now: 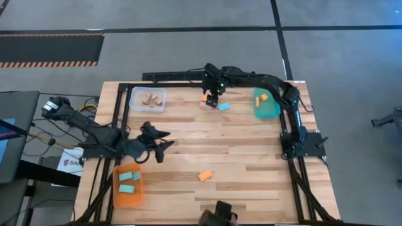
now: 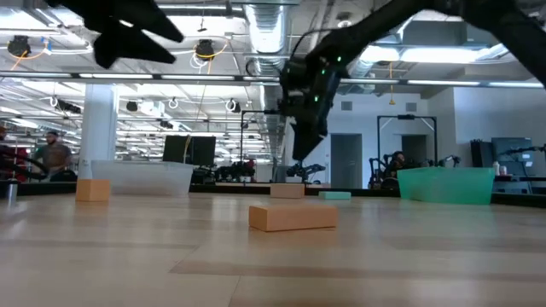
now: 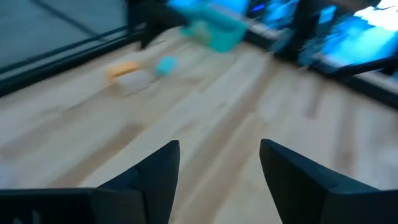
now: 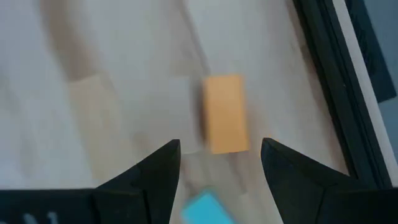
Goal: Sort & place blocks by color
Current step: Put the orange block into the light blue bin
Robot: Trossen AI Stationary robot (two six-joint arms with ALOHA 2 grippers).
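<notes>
At the table's far edge my right gripper (image 1: pixel 212 100) (image 4: pixel 219 149) hangs open, pointing steeply down above an orange block (image 4: pixel 225 113) that lies flat on the wood. A light blue block (image 1: pixel 223 106) (image 4: pixel 208 208) lies just beside it. My left gripper (image 1: pixel 166 139) (image 3: pixel 219 149) stands open at the left middle of the table, above the wood, with nothing between its fingers. Another orange block (image 1: pixel 205 176) (image 2: pixel 293 217) lies flat nearer the front edge.
A clear tray (image 1: pixel 134 100) with tan blocks stands at the far left. A teal tray (image 1: pixel 269 110) holding an orange block (image 1: pixel 264 97) stands at the far right. An orange tray (image 1: pixel 117 196) with light blue blocks sits at the near left. A black frame borders the table.
</notes>
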